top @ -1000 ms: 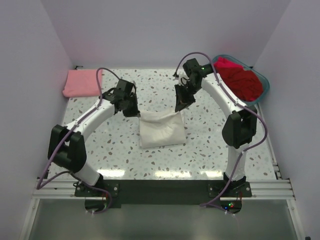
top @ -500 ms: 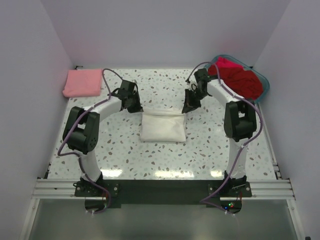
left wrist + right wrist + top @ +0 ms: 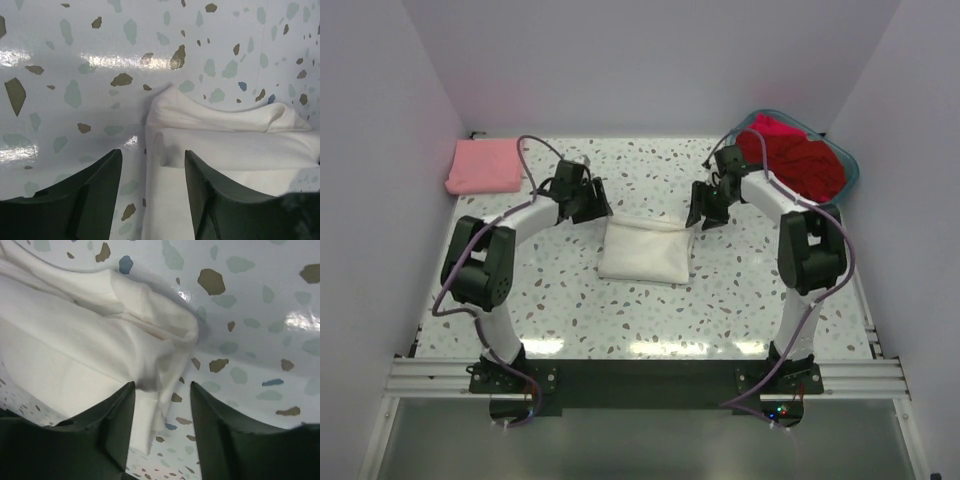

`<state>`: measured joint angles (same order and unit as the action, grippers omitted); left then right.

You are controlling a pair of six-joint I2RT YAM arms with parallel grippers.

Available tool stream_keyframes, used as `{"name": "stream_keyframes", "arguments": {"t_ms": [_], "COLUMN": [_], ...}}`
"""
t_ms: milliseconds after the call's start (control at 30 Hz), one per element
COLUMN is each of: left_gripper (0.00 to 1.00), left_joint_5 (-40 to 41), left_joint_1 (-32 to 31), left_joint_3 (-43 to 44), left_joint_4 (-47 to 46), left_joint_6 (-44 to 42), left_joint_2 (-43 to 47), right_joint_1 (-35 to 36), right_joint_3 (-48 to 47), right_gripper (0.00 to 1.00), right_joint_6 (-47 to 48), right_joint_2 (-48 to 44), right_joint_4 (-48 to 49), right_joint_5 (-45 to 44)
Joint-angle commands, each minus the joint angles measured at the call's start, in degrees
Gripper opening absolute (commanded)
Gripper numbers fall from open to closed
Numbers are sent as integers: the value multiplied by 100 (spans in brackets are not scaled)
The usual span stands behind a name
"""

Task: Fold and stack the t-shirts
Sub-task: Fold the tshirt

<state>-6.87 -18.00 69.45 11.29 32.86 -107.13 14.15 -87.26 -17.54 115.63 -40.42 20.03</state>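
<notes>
- Left claw (image 3: 590, 200): jaws apart, gripping nothing, at the far-left corner of the folded white shirt (image 3: 642, 252)
- Right claw (image 3: 704, 210): jaws apart, empty, at its far-right corner
- Pink shirt (image 3: 485, 166): folded, well left of the white shirt
- Red shirts (image 3: 805, 160): heaped in a basket (image 3: 852, 170), right of the white shirt

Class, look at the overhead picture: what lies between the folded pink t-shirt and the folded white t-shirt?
In the top view, the left gripper hangs over the speckled table between the pink t-shirt and the white t-shirt.
</notes>
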Motion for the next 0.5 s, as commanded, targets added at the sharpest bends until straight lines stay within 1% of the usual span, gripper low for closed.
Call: {"name": "stream_keyframes", "arguments": {"t_ms": [0,33,67,100,133,167,200,267,300,367,400,467], "left_gripper": [64,69,70,71,71,70,66,59,53,47,43,40], "left_joint_5": [2,-42,-59,-60,-86,-103,-208,-393,-620,-806,-868,-965], "left_joint_1": [60,51,42,-10,-45,-124,-160,-256,-274,-309,-309,-301], "left_joint_3": [-264,-378,-501,-720,-827,-1028,-1126,-1406,-1460,-1478,-1443,-1173], "left_joint_4": [-417,-478,-618,-654,-689,-768,-829,-1040,-1293,-1601,-1725,-1989], "left_joint_6": [-140,-183,-227,-280,-411,-473,-535,-675,-693,-702,-676,-597], "left_joint_2": [903,1253,1421,1719,1844,1941,2072,2117,2048,1899,1680,1398], "right_joint_1": [-44,-44,-44,-44,-44,-44,-35,-27,-18,8,9,26], "right_joint_3": [218,340,620,771,929,1244,1395,1789,1887,2073,2117,2187], "right_gripper": [55,57,59,59,60,62,62,62,62,62,62,62], "right_joint_6": [-135,-162,-179,-232,-267,-328,-520,-785,-1073,-1312,-1513,-1699], "right_joint_2": [-1164,-1357,-1690,-1859,-1991,-2184,-2229,-2177,-2124,-1958,-1766,-1571], "right_joint_4": [543,649,789,1130,1368,1893,2159,2739,3281,3759,4188,4620], "right_joint_5": [-798,-869,-800,-651,-450,196,551,1316,1798,2100,2214,2400]}}
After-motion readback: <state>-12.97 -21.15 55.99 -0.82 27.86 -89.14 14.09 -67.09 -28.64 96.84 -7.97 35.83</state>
